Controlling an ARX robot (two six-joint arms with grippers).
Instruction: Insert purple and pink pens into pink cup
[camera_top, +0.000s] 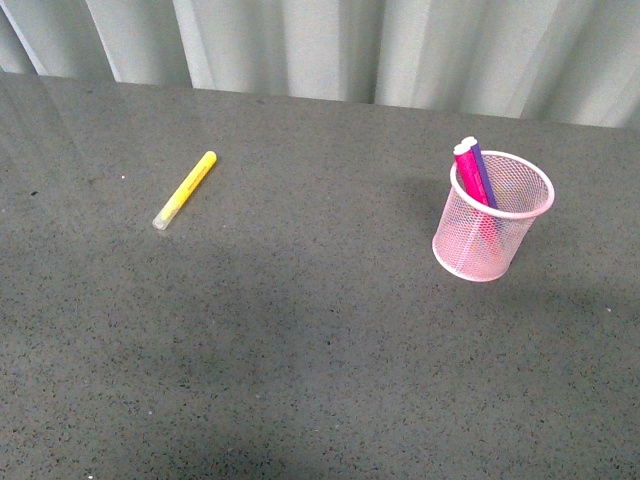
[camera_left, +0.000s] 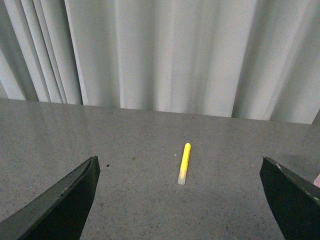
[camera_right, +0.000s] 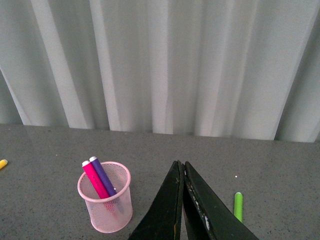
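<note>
The pink cup (camera_top: 492, 225) stands upright on the grey table, right of centre. The pink pen (camera_top: 470, 172) and the purple pen (camera_top: 483, 172) stand inside it, leaning on its far-left rim, tops sticking out. The right wrist view shows the same: pink cup (camera_right: 106, 205), pink pen (camera_right: 94, 180) and purple pen (camera_right: 103, 176) in it. My right gripper (camera_right: 181, 165) is shut and empty. My left gripper (camera_left: 180, 200) is open and empty, its fingers (camera_left: 65, 205) wide apart above the table. Neither gripper shows in the front view.
A yellow pen (camera_top: 185, 189) lies on the table at the left; it also shows in the left wrist view (camera_left: 184, 163). A green pen (camera_right: 238, 206) lies beside my right gripper. Grey curtains (camera_top: 400, 45) hang behind the table's far edge.
</note>
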